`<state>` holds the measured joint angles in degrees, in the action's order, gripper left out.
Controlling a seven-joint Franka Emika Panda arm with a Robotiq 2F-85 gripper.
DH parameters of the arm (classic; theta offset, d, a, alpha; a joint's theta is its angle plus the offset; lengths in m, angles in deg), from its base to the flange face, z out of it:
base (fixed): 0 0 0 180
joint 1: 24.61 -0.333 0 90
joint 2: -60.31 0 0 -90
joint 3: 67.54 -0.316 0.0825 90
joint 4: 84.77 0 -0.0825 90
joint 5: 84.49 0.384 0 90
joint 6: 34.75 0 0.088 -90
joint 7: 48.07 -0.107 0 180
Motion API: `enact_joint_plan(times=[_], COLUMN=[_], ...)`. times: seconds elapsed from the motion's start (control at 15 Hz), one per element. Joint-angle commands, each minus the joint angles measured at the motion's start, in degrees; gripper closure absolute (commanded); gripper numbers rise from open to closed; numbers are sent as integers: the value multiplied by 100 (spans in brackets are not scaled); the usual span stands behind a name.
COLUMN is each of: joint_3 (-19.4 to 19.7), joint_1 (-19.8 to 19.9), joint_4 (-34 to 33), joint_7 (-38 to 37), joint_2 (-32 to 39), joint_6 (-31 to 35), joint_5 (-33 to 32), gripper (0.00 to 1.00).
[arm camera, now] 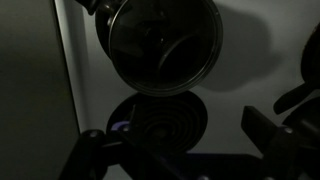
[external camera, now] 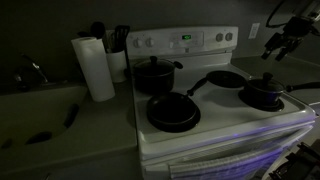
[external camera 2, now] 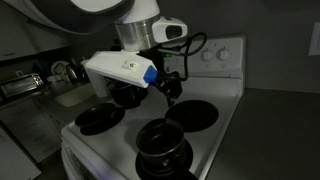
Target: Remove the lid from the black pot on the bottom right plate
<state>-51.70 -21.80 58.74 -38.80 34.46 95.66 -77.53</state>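
The small black saucepan stands on the front right burner of the white stove, and the pot hides that burner. The glass lid with its dark knob rests on the pot. Both also show in an exterior view, the lid on the pot, and in the wrist view, where the lid fills the top. My gripper hangs open and empty in the air above and beside the pot, apart from it. It is also in an exterior view and in the wrist view.
A taller black pot sits at the back left and a wide frying pan at the front left. The back right burner is bare. A paper towel roll and a sink counter lie beside the stove.
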Motion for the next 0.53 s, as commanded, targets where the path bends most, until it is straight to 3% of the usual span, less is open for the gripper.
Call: enact_joint_plan(times=[0.0, 0.13, 0.47], joint_3=[-307, -536, -587], joint_1=[274, 471, 402], joint_4=[-309, -461, -642], joint_7=[-628, -1348, -1609], joint_2=[546, 773, 1250], joint_6=[100, -45, -88], joint_5=[-36, -357, -162], gripper=[0, 0, 0])
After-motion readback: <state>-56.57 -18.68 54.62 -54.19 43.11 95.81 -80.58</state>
